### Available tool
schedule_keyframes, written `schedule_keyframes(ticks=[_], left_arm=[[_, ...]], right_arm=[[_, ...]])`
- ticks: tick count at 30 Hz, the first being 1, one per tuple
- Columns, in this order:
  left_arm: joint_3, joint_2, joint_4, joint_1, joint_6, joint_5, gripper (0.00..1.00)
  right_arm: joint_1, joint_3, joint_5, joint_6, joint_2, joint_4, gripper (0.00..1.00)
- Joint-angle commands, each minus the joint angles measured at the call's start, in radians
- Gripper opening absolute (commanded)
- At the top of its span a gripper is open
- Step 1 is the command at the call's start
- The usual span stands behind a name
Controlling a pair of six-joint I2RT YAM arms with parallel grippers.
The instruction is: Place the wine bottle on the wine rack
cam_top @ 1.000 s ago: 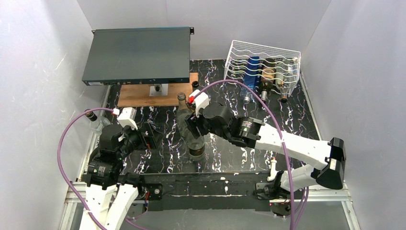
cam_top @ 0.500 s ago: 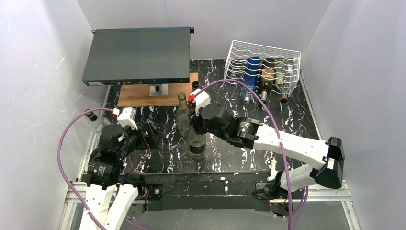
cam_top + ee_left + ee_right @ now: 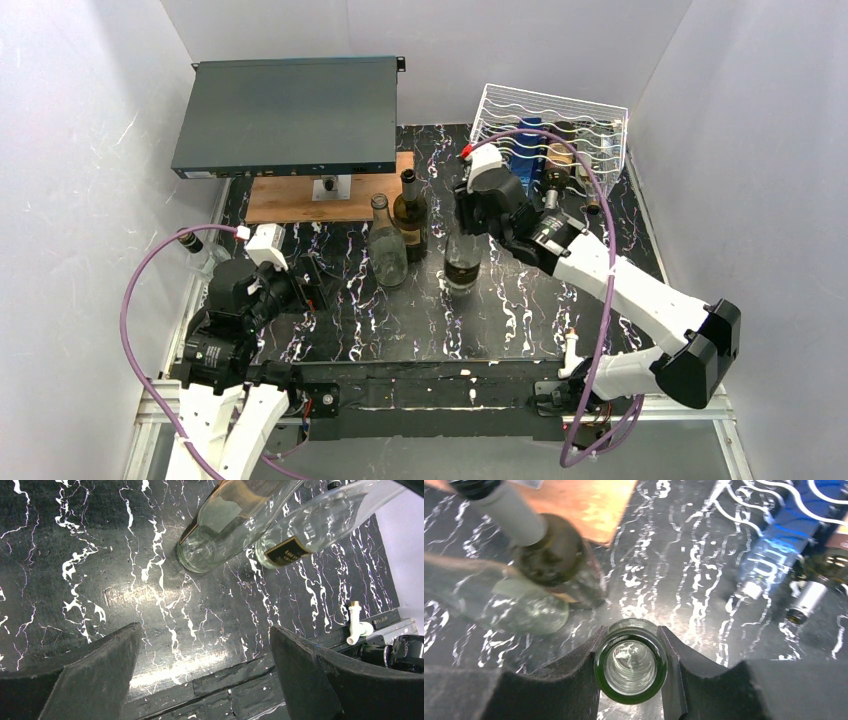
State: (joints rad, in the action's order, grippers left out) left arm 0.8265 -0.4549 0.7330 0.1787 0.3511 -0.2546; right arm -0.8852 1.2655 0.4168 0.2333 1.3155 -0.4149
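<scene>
My right gripper [image 3: 478, 222] is shut on the neck of a clear wine bottle [image 3: 462, 266] with a green rim [image 3: 630, 667]. It holds the bottle upright, with its base low over the mat, in front of the white wire wine rack [image 3: 548, 128] at the back right. The rack holds several bottles lying in its cradles. Two more bottles stand mid-table: a clear one [image 3: 387, 251] and a dark one [image 3: 411, 217]. My left gripper [image 3: 312, 283] is open and empty at the near left; its view shows both fingers [image 3: 90, 670] wide apart above the mat.
A dark flat metal box [image 3: 288, 115] sits on a stand over a wooden board [image 3: 290, 203] at the back left. White walls close in the table on three sides. A small bottle [image 3: 196, 248] stands at the left edge.
My right gripper has carried the held bottle from beside the two standing bottles to the right and back, towards the rack. The left arm has not moved.
</scene>
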Motion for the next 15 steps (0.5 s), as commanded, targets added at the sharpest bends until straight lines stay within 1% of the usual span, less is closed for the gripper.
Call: schedule_keyframes(ticks=[1,6,9,12,15], left_arm=[[-0.003,-0.012,-0.011,-0.001,-0.009,-0.012,0.99],[-0.004,-0.008,-0.011,-0.002,-0.008,-0.006,0.99],[-0.004,-0.011,-0.011,-0.002,-0.008,-0.008,0.99],[-0.004,-0.014,-0.01,-0.001,-0.008,-0.009,0.99],[-0.004,-0.019,-0.011,-0.001,-0.008,-0.008,0.99]], right_arm=[[0.073,0.045,0.019,0.015,-0.028,0.068,0.01],[0.194,0.067,-0.042,0.004,0.025,0.175,0.01],[0.24,0.146,-0.075,-0.019,0.107,0.208,0.01],[0.254,0.219,-0.076,-0.057,0.183,0.237,0.01],[0.259,0.245,-0.057,-0.08,0.222,0.297,0.01]])
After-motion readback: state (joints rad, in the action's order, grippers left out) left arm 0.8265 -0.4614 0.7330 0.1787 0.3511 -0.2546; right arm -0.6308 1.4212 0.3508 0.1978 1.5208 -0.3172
